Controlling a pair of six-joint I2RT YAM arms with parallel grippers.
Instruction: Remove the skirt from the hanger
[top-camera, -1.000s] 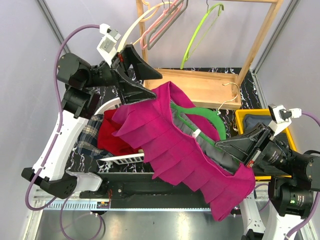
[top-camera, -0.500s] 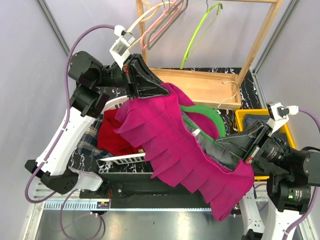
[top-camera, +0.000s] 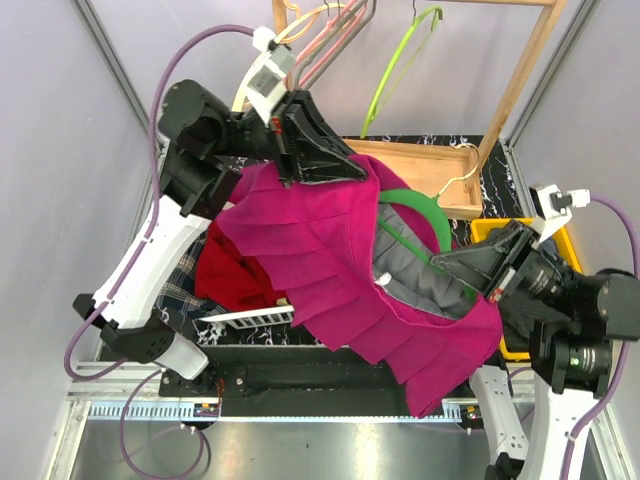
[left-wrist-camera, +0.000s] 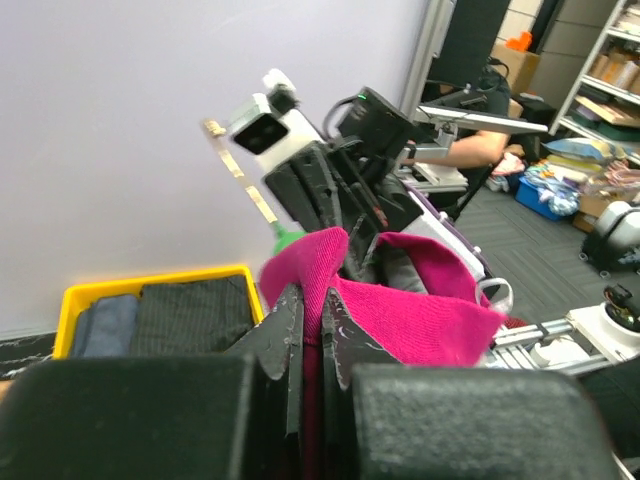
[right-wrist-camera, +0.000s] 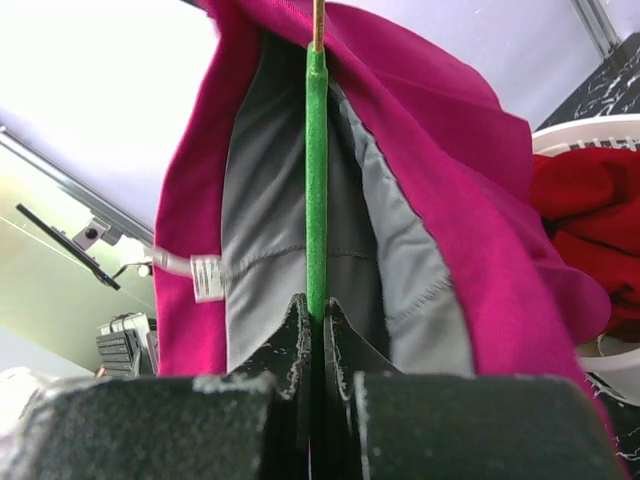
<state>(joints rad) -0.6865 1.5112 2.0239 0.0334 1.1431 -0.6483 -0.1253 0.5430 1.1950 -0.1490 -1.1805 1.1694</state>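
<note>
Both closed mid-pull: left gripper pinches skirt, right gripper clamps green hanger; next, bring the skirt's edge closer to the right gripper.

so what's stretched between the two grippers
In the top view, the pink skirt spans between left gripper and right gripper, with the green hanger inside it.

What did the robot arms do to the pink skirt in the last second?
The left gripper, shut on the edge of the skirt, carried it slightly up and toward the right gripper. The right gripper stayed clamped on the hanger, barely shifting. The yellow bin did not move.
</note>
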